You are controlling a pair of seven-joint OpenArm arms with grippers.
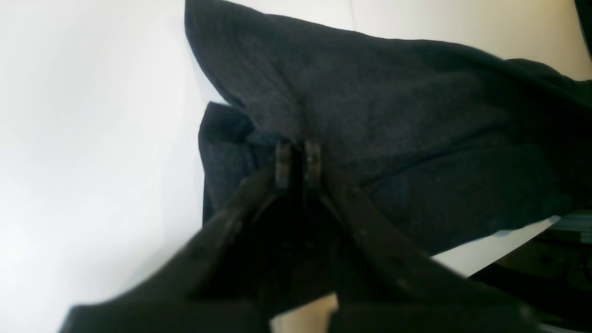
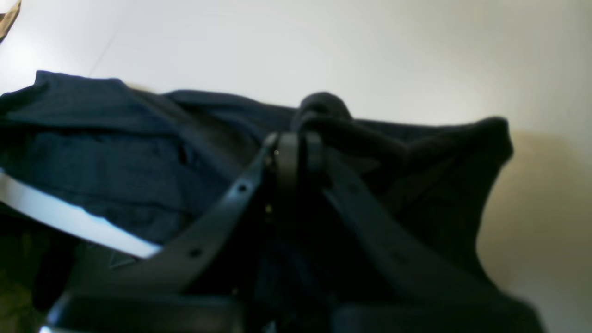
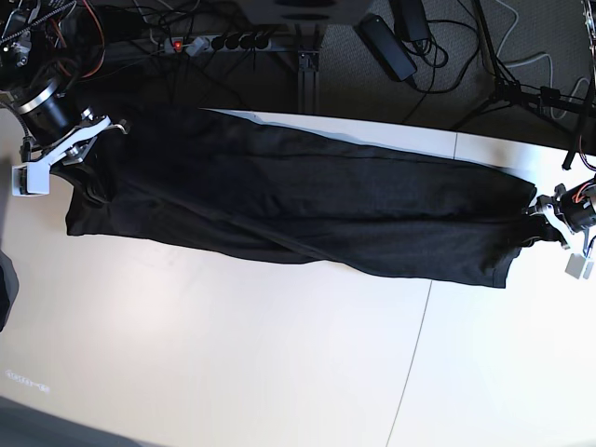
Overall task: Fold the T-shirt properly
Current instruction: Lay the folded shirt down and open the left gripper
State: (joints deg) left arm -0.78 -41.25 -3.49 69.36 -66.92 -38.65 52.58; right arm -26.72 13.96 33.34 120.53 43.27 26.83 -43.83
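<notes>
The black T-shirt [image 3: 307,214] is pulled out long across the white table [image 3: 233,354], folded lengthwise, with no print showing. At the right end of the base view my left gripper [image 3: 537,217] pinches the cloth. In the left wrist view the left gripper [image 1: 298,159] has its jaws together on a bunched fold of the T-shirt [image 1: 393,125]. At the left end of the base view my right gripper [image 3: 96,172] holds the other end. In the right wrist view the right gripper [image 2: 299,150] is closed on a gathered lump of the T-shirt [image 2: 115,152].
Behind the table's far edge lie a power strip [image 3: 219,42], a black adapter [image 3: 386,42] and loose cables on dark floor. A tripod leg [image 3: 517,88] stands at the back right. A seam [image 3: 419,345] runs through the tabletop.
</notes>
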